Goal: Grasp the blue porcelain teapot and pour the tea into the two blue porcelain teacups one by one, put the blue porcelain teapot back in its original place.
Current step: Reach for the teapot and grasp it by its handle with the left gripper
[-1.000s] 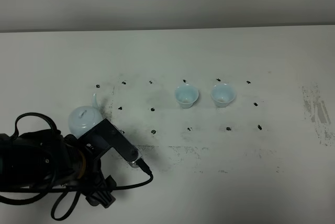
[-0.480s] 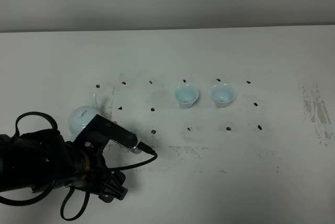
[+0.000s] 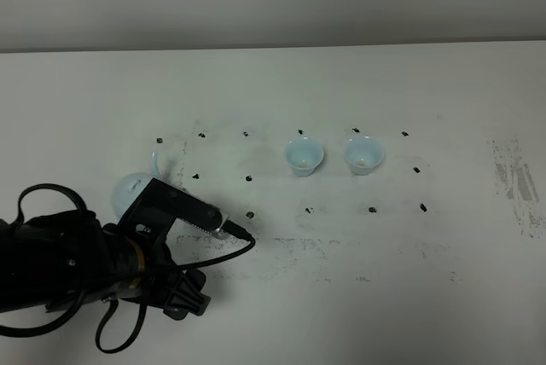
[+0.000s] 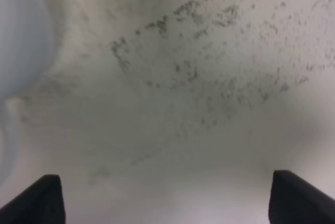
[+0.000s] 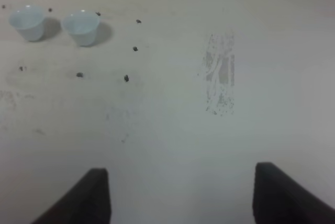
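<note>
The blue porcelain teapot [image 3: 130, 188] stands at the left of the table, its spout [image 3: 155, 159] pointing away, and my left arm [image 3: 94, 263] covers its near side. In the left wrist view the teapot [image 4: 21, 35] is a blurred pale shape beside my left gripper [image 4: 167, 203], which is open and wide over bare table. The two blue porcelain teacups [image 3: 304, 156] [image 3: 363, 153] stand side by side at the middle. The right wrist view shows both teacups [image 5: 29, 22] [image 5: 81, 25] far off, and my right gripper [image 5: 183, 198] is open and holds nothing.
Small black dots [image 3: 249, 179] mark a grid on the white table [image 3: 409, 84]. A scuffed grey patch [image 3: 516, 182] lies near the right edge, and smudges [image 3: 324, 250] spread in front of the cups. A black cable [image 3: 230, 250] loops from my left wrist.
My left wrist has turned and shifted toward the teapot, covering more of it. The teapot and both cups have not moved.
</note>
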Tool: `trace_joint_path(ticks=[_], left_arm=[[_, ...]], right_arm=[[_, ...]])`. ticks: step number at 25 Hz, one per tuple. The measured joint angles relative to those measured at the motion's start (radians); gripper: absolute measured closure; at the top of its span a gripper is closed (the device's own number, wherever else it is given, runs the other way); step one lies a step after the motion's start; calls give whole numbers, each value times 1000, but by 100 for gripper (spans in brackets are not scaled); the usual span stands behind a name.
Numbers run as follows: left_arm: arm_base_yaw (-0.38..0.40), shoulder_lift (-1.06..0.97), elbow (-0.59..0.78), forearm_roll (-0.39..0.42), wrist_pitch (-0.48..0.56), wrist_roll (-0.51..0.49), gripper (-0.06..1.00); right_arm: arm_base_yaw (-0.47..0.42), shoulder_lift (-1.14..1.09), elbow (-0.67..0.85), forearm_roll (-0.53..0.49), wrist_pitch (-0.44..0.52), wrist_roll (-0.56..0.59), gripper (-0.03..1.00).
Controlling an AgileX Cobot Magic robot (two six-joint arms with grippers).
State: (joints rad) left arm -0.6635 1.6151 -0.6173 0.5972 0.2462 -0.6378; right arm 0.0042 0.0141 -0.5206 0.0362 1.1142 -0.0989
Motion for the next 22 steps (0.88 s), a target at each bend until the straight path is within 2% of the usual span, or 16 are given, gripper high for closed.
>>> trace_joint_path(ticks=[3, 6, 8, 11, 15, 17, 22], left_arm=[[0, -88, 0, -2, 21, 4, 19], [0, -169, 0, -63, 26, 65, 19], [0, -199, 1, -143, 31, 159, 19], [0, -208, 1, -296, 65, 377, 19], [1, -208, 1, -430, 95, 632, 19], [18, -208, 1, -448, 91, 690, 19], [79, -163, 1, -409, 65, 706, 19]], right_arm=[[0, 0, 0, 0, 0, 0, 41], [0, 0, 0, 0, 0, 0, 41], [0, 0, 0, 0, 0, 0, 41], [0, 0, 0, 0, 0, 0, 41], [0, 0, 0, 0, 0, 0, 41], [0, 0, 0, 0, 0, 0, 41], [0, 0, 0, 0, 0, 0, 41]])
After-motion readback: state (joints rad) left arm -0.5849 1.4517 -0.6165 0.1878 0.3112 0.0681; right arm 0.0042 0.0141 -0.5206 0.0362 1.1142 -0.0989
